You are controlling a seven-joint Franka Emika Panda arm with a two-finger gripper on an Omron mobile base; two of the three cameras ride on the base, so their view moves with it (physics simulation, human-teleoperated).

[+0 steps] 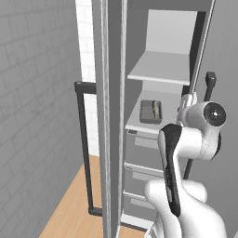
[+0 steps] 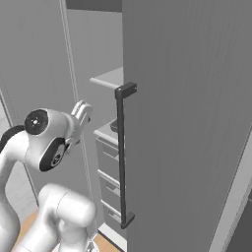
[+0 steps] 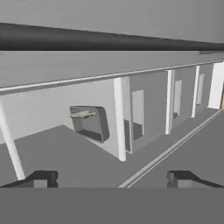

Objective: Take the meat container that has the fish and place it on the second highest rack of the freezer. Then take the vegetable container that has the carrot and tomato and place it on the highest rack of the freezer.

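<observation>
Room: grey tiled wall (image 1: 32, 93) at left, wood floor (image 1: 69, 209) below, tall grey freezer (image 1: 139, 46) standing open ahead.
Arm: white, glossy, with dark joints, rising close to the camera; its wrist sits at the freezer's front edge, level with the lower of two shelves.
Gripper (image 3: 111, 178): two dark finger tips (image 3: 41, 178) set wide apart, nothing between them; it points into the cabinet and is well short of the tray.
Door, left: one, swung out edge-on, with one long dark bar handle (image 1: 84, 148) on its outer face; a narrow gap of floor lies between it and the wall.
Door, right: one broad flat grey panel (image 2: 197, 123) with one dark vertical bar handle (image 2: 121, 157); it bounds the opening on the arm's right, leaving a tight slot.
Meat container (image 1: 151, 111): one dark-grey shallow rectangular tray with raised sides, resting flat on the second shelf (image 1: 135, 123), toward the middle, its sides apart from the walls.
Fish (image 1: 155, 109): one slim olive-tan body lying along the tray.
Drawers (image 1: 139, 153): three grey fronts stacked below that shelf, each with a paler strip.
Highest rack (image 1: 160, 67): one flat white plate, bare, with open room above it up to the pale back wall.
</observation>
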